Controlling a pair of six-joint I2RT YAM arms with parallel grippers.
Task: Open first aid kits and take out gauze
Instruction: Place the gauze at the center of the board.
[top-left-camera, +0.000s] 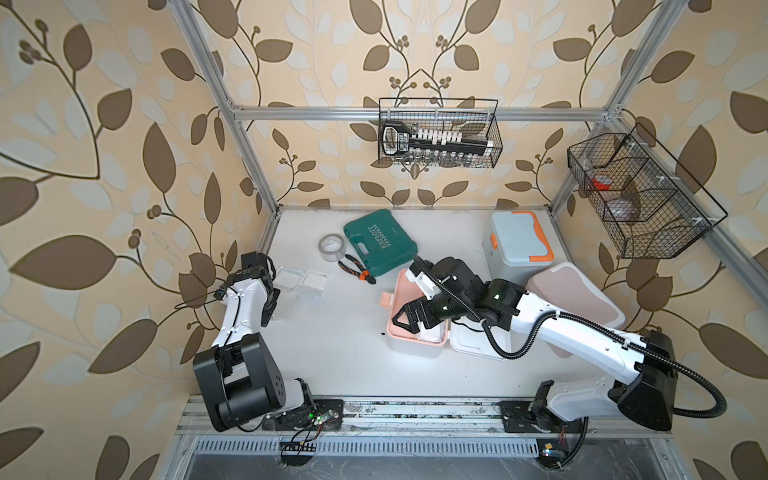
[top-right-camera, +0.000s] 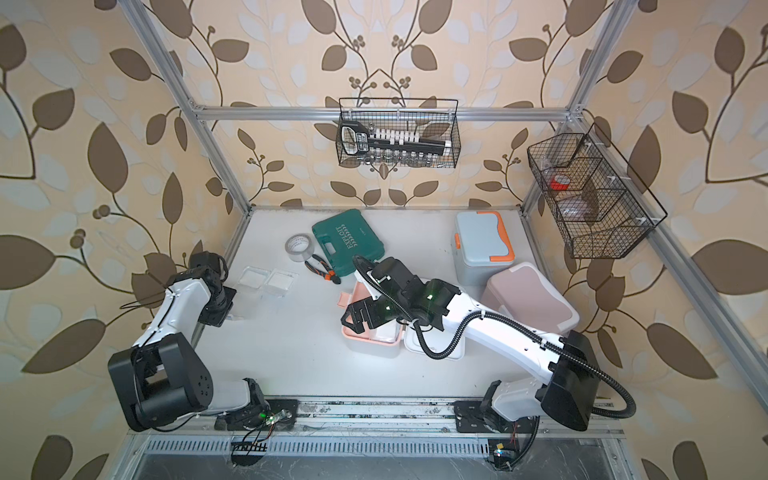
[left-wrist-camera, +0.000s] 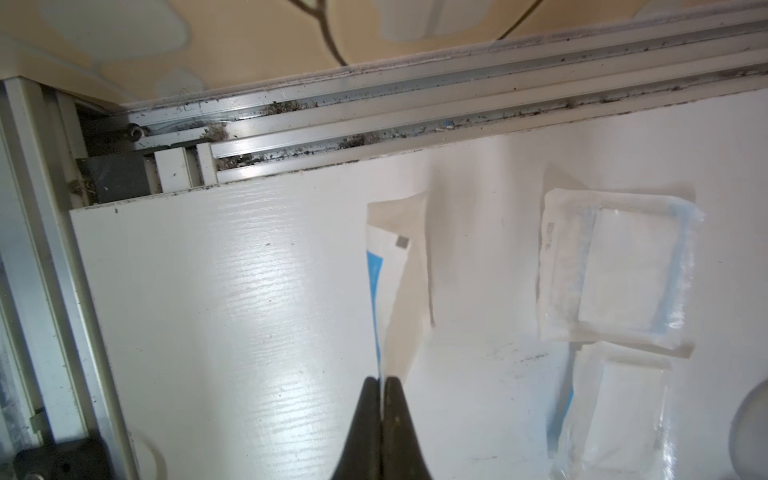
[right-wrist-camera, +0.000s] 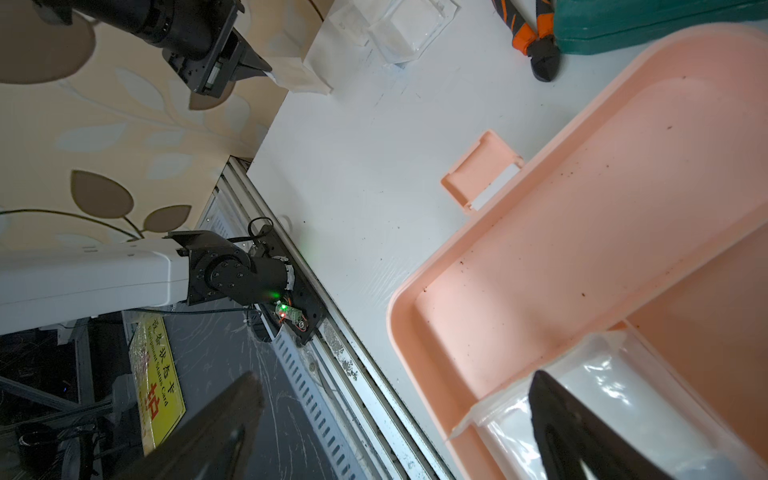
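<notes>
On the white surface (top-left-camera: 340, 374) the peach-trimmed kit (top-left-camera: 415, 352) stands open at centre. The blue kit (top-left-camera: 519, 245) and pink kit (top-left-camera: 577, 295), further right, look closed. The right tool (top-left-camera: 409, 328) hangs over the open kit with its jaws spread wide, one of them over a gauze packet (right-wrist-camera: 623, 399) inside. Fetching it seems a step for later, which calls for closing on the packet's edge and lifting. The left tool (left-wrist-camera: 380, 386) is pinched tight on a second packet (left-wrist-camera: 390, 291) near the surface's left edge, just beside two laid-out packets (left-wrist-camera: 615, 274); letting go there seems next. The green case (top-left-camera: 380, 243) reads "EXPLOIT". A yellow card (right-wrist-camera: 158, 374) beyond the surface's front edge carries Chinese characters I cannot read surely.
</notes>
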